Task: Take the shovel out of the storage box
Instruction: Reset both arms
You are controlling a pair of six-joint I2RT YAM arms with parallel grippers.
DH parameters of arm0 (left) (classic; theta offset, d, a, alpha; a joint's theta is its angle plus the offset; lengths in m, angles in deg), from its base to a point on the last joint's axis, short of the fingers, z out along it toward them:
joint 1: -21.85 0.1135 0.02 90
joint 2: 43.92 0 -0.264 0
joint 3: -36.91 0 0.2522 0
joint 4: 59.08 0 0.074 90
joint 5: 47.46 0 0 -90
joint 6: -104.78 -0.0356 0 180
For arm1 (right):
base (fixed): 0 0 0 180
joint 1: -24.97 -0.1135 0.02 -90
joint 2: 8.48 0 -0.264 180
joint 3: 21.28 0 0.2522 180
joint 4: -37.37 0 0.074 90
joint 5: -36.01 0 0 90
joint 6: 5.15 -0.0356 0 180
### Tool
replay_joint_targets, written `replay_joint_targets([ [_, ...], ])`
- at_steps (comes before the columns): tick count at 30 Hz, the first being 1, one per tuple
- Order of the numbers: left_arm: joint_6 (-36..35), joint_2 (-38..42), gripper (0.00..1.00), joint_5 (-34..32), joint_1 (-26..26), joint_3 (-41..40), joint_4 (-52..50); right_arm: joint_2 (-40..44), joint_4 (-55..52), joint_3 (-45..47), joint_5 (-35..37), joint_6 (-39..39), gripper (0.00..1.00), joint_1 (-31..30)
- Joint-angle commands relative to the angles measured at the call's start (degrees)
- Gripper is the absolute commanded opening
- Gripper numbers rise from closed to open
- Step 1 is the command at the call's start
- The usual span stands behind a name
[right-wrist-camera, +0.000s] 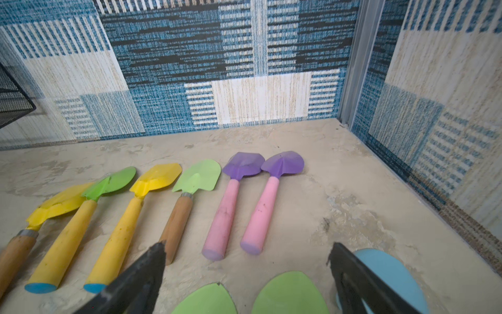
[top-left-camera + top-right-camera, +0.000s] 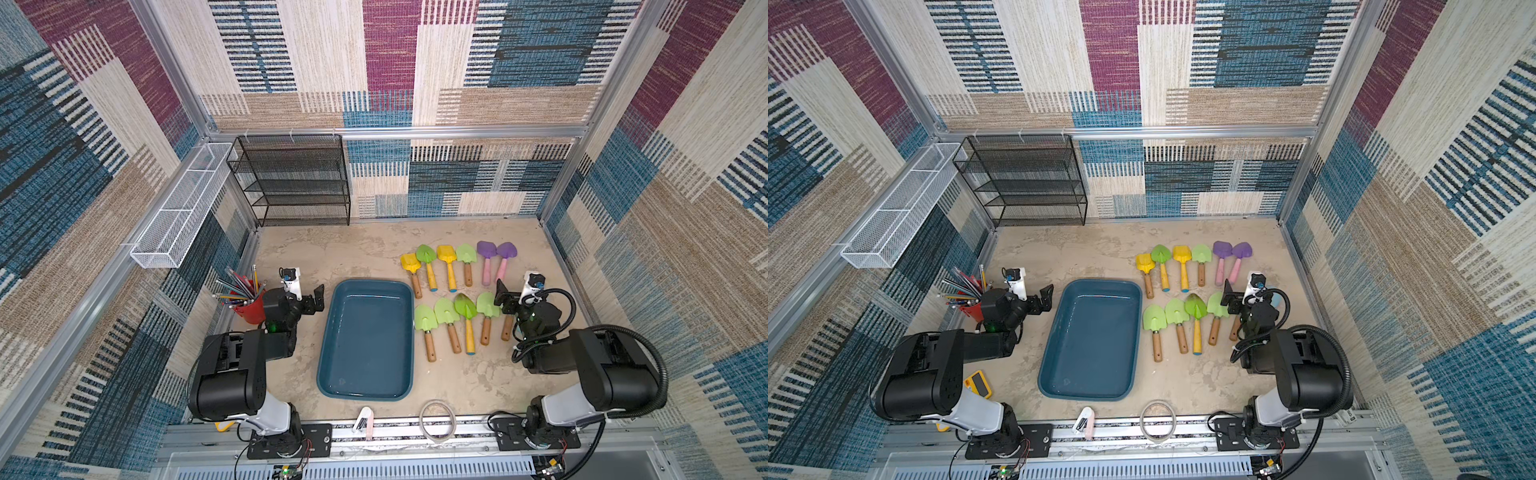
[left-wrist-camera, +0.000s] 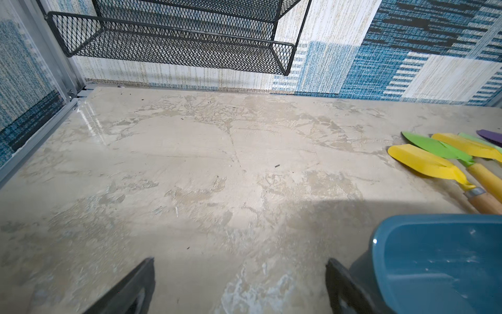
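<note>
The dark teal storage box (image 2: 365,345) (image 2: 1092,340) lies in the middle of the table, and only its bare bottom shows inside. Several shovels lie in two rows on the table to its right: a far row (image 2: 449,262) of yellow, green and purple blades, and a near row (image 2: 446,316) of green ones. My left gripper (image 2: 316,299) (image 3: 239,261) hangs open by the box's far left corner (image 3: 434,258), holding nothing. My right gripper (image 2: 503,297) (image 1: 245,247) stands open over the right end of the near row, above two green blades (image 1: 290,293) and beside a blue blade (image 1: 391,271).
A black mesh rack (image 2: 291,178) stands at the back left, with a white wire basket (image 2: 183,208) on the left wall. A red cup of pencils (image 2: 249,307) sits behind the left arm. A tape ring (image 2: 437,419) and a small white-pink item (image 2: 363,419) lie at the front edge.
</note>
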Motion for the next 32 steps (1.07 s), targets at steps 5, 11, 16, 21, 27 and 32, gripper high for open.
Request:
replay_joint_targets([
  [5,-1.4,-0.2,0.99,0.3,0.0,0.4,-0.5,-0.7,4.9,-0.6,-1.3,1.8,0.99,-0.9],
  [11,-1.4,-0.2,0.99,0.2,0.1,0.5,-0.6,-0.5,5.1,-0.5,-1.1,1.8,0.99,-0.9],
  [16,-1.4,-0.2,1.0,0.2,0.0,0.5,-0.6,-0.4,3.4,-1.4,-2.7,2.6,0.99,-1.0],
  [21,-1.4,-0.3,0.99,0.1,0.0,0.8,-1.0,-0.5,3.3,-1.5,-2.7,2.6,0.99,-1.0],
  [27,-2.4,-0.6,0.99,-0.3,-0.9,1.8,-2.7,-0.5,3.3,-1.4,-2.7,2.6,0.99,-0.9],
  [32,-2.3,-0.2,0.99,-0.3,-0.9,1.1,-1.7,-0.5,3.3,-1.5,-2.7,2.6,0.99,-1.0],
])
